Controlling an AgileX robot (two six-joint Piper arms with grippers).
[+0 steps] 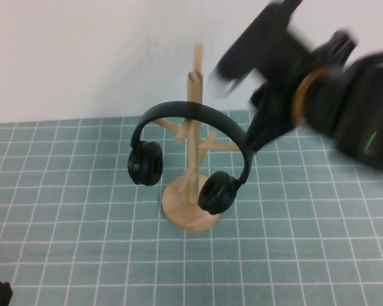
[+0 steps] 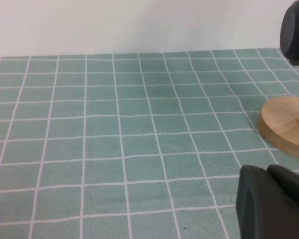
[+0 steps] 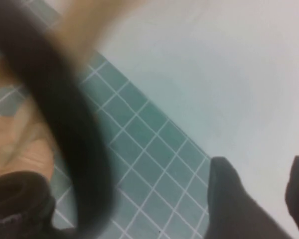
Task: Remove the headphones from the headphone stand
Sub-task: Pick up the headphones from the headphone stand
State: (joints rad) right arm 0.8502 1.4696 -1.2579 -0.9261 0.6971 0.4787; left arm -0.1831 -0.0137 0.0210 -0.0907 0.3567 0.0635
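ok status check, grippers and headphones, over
Right gripper open, beside the headband, nothing held. Left gripper parked low at the near left table edge. Headphones on the headphone stand. Nothing in the way.

A table covered by a green mat with a white grid (image 1: 64,191) carried a wooden headphone stand (image 1: 190,210). Its round base sat flat near the centre, slightly toward six o'clock.
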